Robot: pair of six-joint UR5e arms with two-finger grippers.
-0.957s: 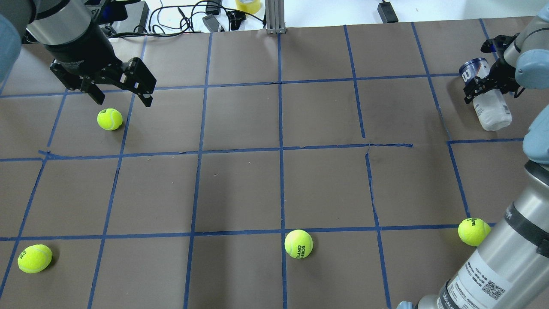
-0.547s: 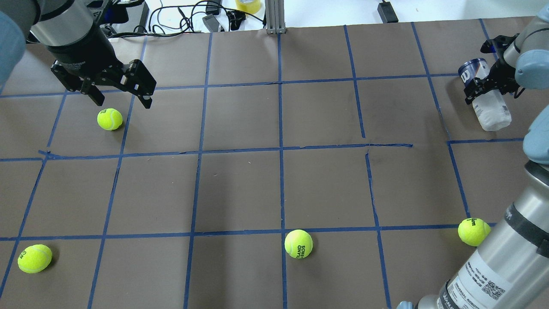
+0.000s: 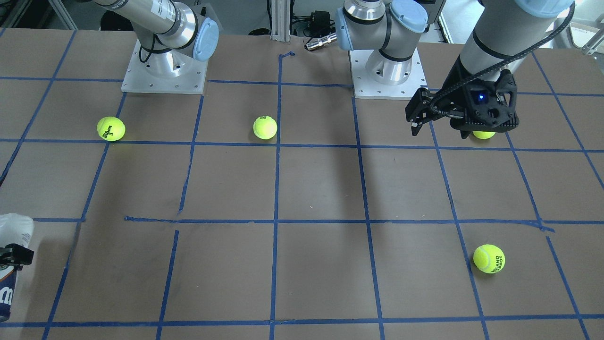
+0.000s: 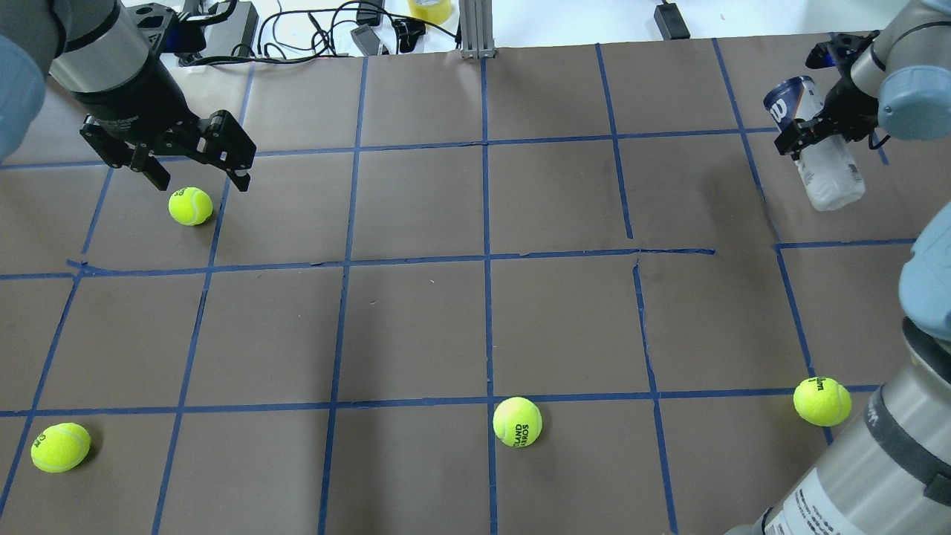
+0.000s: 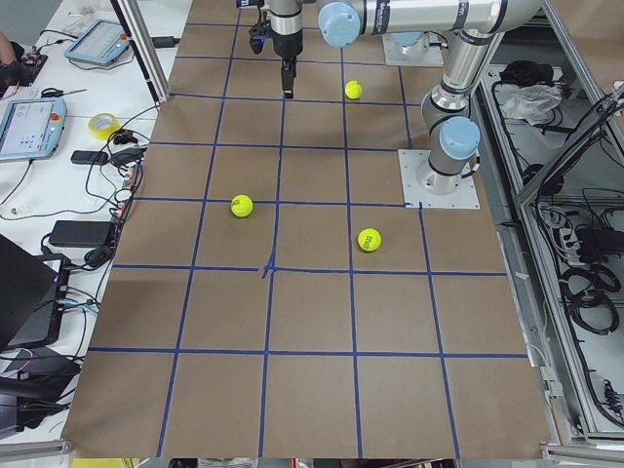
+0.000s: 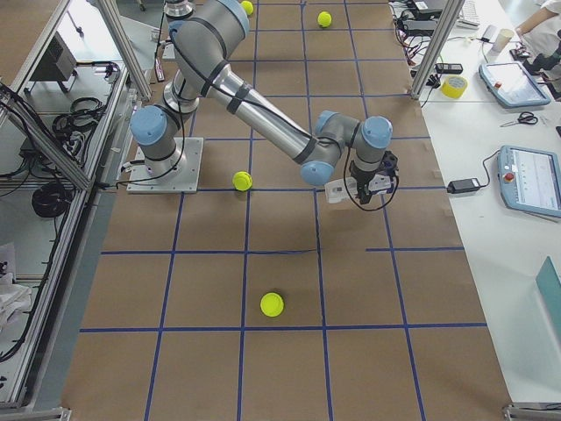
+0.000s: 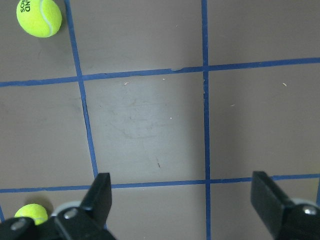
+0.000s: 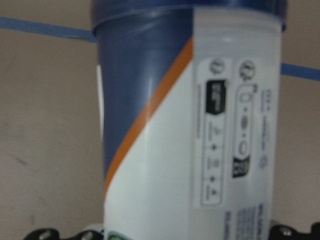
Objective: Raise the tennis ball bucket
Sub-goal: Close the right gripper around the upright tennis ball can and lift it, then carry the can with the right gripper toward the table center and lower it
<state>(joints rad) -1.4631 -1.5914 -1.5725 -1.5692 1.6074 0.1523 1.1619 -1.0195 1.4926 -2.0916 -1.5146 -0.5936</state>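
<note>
The tennis ball bucket (image 4: 831, 178) is a slim clear can with a navy top and a white label. It is held tilted at the table's far right. My right gripper (image 4: 813, 135) is shut on its upper part. The can fills the right wrist view (image 8: 190, 130), shows at the left edge of the front-facing view (image 3: 10, 283), and shows in the right exterior view (image 6: 337, 190). It seems clear of the table. My left gripper (image 4: 199, 177) is open and empty, high above the table's left side; its fingers (image 7: 100, 197) frame bare paper.
Several tennis balls lie on the brown gridded paper: one below the left gripper (image 4: 190, 206), one front left (image 4: 59, 447), one front middle (image 4: 517, 422), one front right (image 4: 821, 401) beside the right arm. Cables and a tape roll (image 4: 429, 9) lie past the far edge.
The right gripper has carried the can up and toward the far side, off the spot where it lay. The left gripper has sunk slightly and stays open.
</note>
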